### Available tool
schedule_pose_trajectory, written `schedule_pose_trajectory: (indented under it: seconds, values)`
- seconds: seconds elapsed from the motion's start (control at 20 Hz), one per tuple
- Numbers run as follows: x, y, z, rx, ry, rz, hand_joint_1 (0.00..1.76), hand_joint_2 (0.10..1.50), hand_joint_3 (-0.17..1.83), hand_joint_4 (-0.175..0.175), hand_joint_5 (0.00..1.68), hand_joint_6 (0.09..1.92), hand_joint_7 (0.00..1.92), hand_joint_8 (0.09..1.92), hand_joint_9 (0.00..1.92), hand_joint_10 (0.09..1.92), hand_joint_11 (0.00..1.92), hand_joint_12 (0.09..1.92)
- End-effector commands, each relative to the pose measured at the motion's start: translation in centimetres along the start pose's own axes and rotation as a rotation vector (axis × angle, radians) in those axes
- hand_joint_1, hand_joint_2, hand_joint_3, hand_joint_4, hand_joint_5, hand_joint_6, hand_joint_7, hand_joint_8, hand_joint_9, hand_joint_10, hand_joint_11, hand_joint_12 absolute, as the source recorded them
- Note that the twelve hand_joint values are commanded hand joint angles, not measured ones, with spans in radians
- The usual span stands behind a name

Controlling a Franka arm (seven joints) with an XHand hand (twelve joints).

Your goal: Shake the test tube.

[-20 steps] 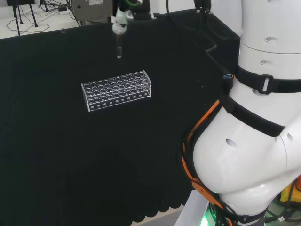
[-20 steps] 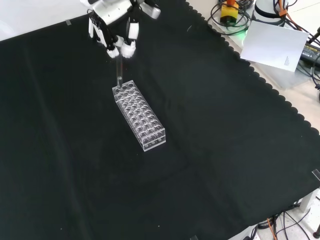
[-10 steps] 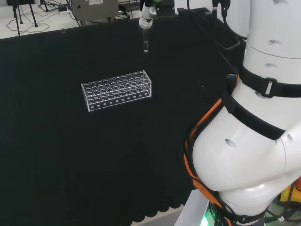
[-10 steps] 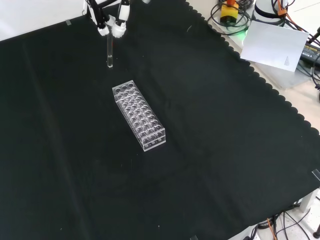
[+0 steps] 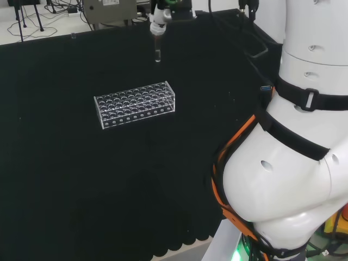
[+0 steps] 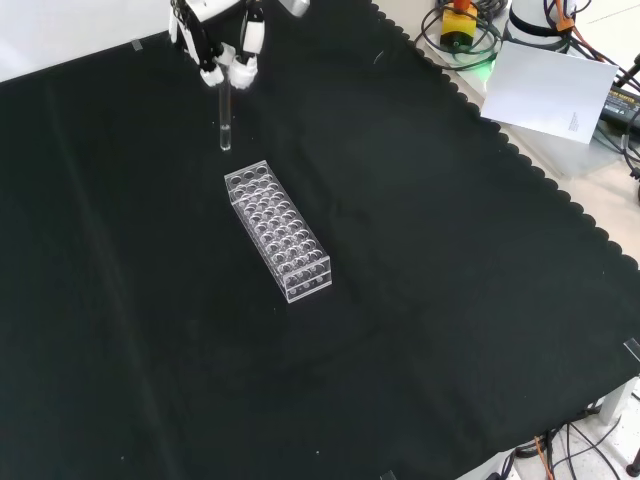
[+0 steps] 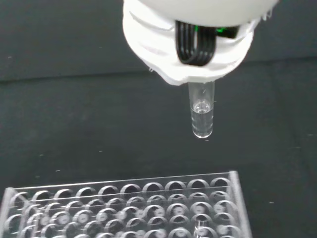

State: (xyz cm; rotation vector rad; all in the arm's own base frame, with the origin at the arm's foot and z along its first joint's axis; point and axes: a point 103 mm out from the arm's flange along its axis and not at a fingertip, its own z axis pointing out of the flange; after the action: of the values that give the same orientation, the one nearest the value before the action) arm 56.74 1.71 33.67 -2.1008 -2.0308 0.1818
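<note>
My robot hand (image 6: 222, 45) pinched the top of the test tube (image 6: 225, 118) between curled fingers (image 6: 243, 68), and the tube hung upright in the air, clear of the rack (image 6: 279, 229). In the front view it hung just beyond the rack's far end, above the counter (image 6: 450, 270).

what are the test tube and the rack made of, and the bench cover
Test tube: clear and glossy, glass or clear plastic; the cloth shows through it and its rounded tip glints. Rack: clear, rigid, flat-walled with bright edges, probably acrylic. Bench cover: matte black fabric with faint creases and a scalloped edge. The hand holding the tube looks like white and black plastic.
</note>
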Motion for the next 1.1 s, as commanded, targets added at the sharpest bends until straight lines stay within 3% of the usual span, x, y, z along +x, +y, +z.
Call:
schedule_pose_trajectory:
  seconds: [0.05,0.3,0.5,0.75,1.1]
  values:
    - [4.6,0.6,0.7,0.016,0.022,-0.088,1.43,0.82,0.22,-0.175,1.43,0.21,1.74,0.43,1.43,0.28,0.97,1.15]
    - [8.0,0.9,1.0,0.025,0.030,-0.158,1.43,0.82,0.22,-0.175,1.43,0.21,1.74,0.43,1.43,0.28,0.97,1.15]
    - [9.0,0.9,1.1,0.029,0.027,-0.184,1.43,0.82,0.22,-0.175,1.43,0.21,1.74,0.43,1.43,0.28,0.97,1.15]
    - [7.5,1.1,1.0,0.027,0.015,-0.154,1.43,0.82,0.22,-0.175,1.43,0.21,1.74,0.43,1.43,0.28,0.97,1.15]
    - [2.4,0.8,1.0,0.032,-0.025,-0.060,1.43,0.82,0.22,-0.175,1.43,0.21,1.74,0.42,1.43,0.28,0.97,1.15]
